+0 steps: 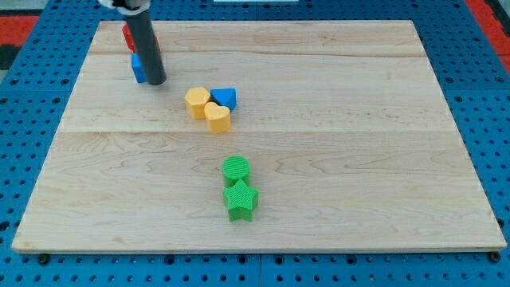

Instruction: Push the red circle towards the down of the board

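Observation:
A red block (128,37), its shape largely hidden by the rod, sits near the board's top-left corner. A blue block (139,70) lies just below it, also partly hidden. My tip (154,81) rests on the board at the blue block's right edge, below the red block. The dark rod rises from it to the view's top.
A yellow hexagon (197,103), a yellow heart-like block (217,117) and a blue triangular block (225,97) cluster left of centre. A green circle (236,170) and a green star (240,199) sit lower centre. The wooden board (382,159) lies on a blue pegboard.

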Action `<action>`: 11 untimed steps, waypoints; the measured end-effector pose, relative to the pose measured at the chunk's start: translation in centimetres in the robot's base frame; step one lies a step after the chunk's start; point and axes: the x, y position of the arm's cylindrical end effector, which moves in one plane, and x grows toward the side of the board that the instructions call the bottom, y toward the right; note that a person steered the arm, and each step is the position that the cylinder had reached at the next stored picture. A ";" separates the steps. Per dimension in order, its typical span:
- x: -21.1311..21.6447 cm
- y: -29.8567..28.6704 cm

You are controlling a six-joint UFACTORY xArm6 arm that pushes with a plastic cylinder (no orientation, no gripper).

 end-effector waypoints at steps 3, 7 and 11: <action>-8.6 -1.7; -13.4 -13.5; -5.3 -7.5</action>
